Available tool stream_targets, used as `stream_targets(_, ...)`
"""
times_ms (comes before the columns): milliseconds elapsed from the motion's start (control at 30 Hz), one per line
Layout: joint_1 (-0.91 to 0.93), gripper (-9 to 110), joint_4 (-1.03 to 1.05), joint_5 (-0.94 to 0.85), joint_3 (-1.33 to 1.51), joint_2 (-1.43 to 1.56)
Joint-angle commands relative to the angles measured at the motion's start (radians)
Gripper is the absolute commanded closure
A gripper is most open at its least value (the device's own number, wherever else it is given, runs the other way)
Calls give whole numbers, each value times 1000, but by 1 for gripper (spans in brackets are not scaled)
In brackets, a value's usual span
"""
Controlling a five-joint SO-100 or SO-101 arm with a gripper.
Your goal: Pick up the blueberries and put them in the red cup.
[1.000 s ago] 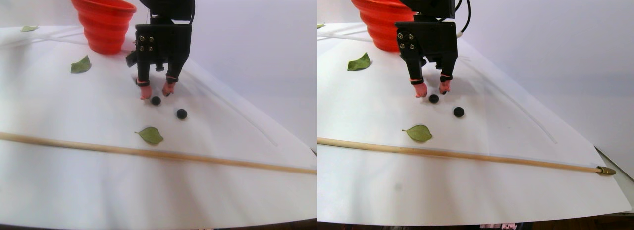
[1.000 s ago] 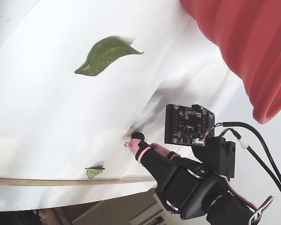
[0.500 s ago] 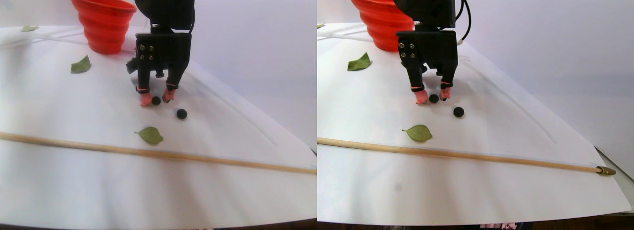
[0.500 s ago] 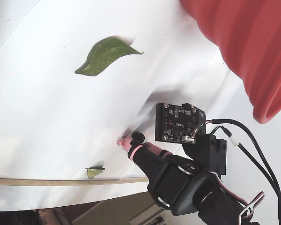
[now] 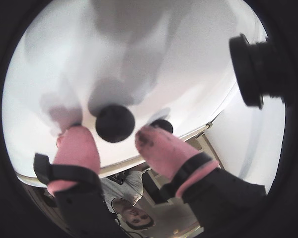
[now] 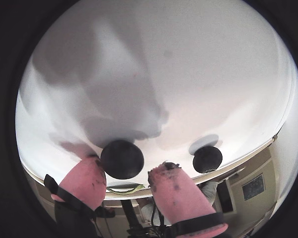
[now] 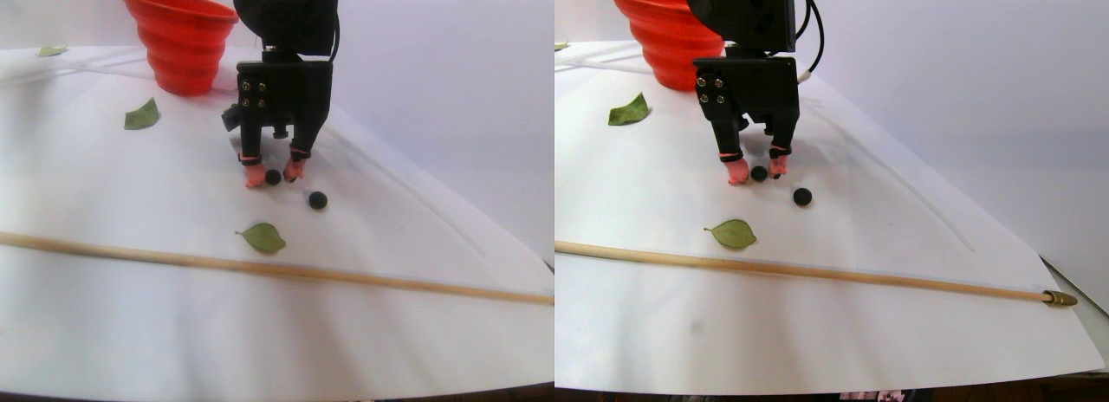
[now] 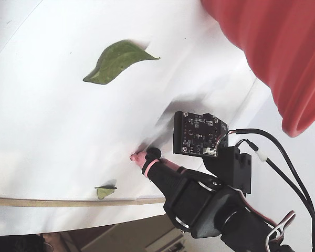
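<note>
Now the black hand (image 7: 270, 177) with pink-taped fingertips (image 5: 77, 146) has dropped lower than a second ago, and its parted jaws straddle one small round dark-blue blueberry (image 6: 121, 158) on the white paper-covered worktop (image 7: 130, 324), not yet pinching it. A second blueberry (image 7: 318, 199) sits just beside them. The big ribbed red plastic cup (image 7: 180, 38) stands well behind. Closing looks like the next step.
</note>
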Motion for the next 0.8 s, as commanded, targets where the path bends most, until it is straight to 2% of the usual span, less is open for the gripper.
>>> stream_targets(0,-3,84,-8,9,-29,-15)
stream_targets(767,-132,83,43,-11,-38,-41)
